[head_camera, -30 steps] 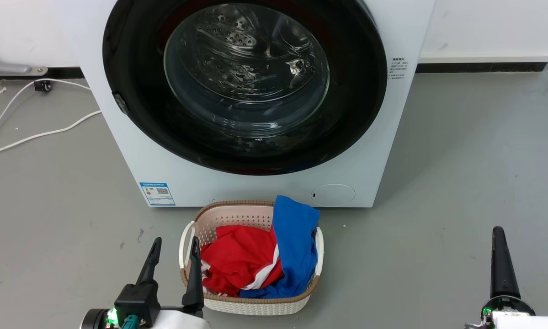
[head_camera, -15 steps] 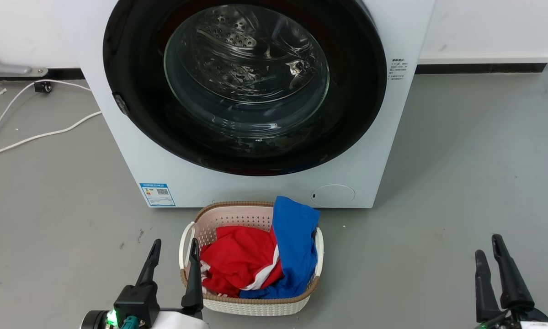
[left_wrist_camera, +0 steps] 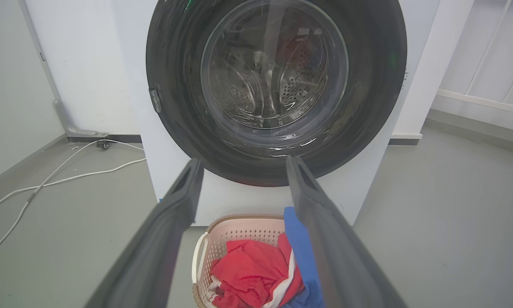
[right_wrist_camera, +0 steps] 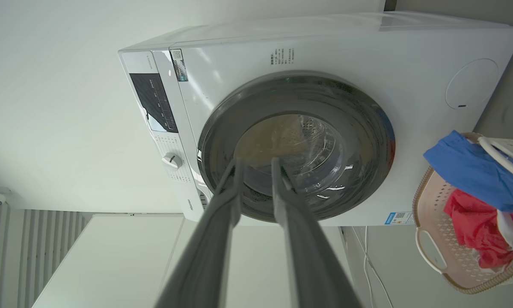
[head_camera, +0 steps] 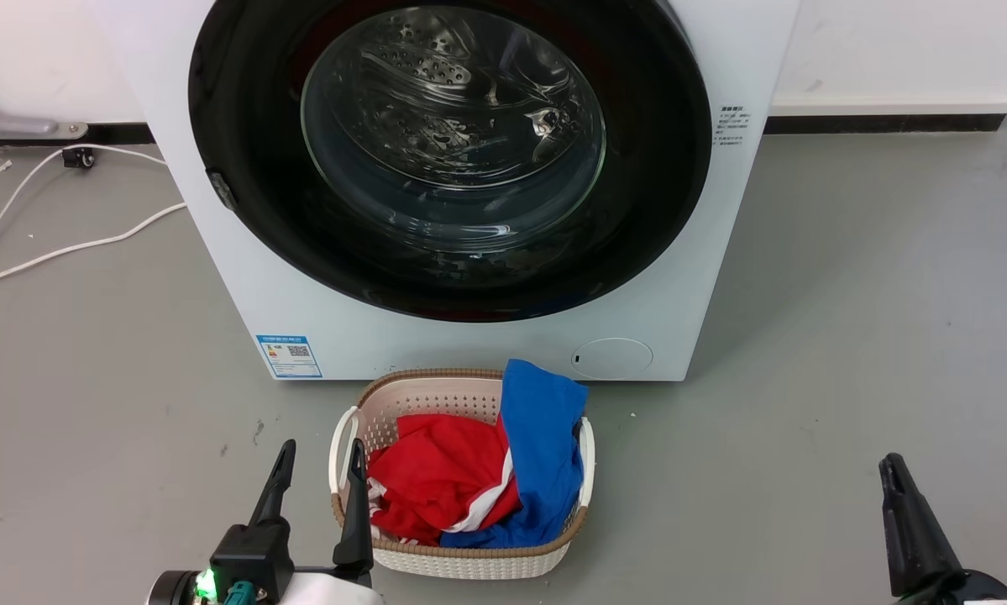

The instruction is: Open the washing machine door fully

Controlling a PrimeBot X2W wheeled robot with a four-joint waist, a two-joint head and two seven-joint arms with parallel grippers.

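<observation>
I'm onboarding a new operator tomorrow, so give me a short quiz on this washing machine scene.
1. True or false: the washing machine door is shut.
2. What does the basket hold? A) red and blue clothes B) white towels C) shoes
3. Fill in: the left gripper is ___ and holds nothing.
Key: 1 true; 2 A; 3 open.

One washing machine door (head_camera: 453, 134), one basket (head_camera: 469, 565), two garments (head_camera: 436, 475) (head_camera: 541, 437) — two end effectors (head_camera: 322, 449) (right_wrist_camera: 256, 164).
</observation>
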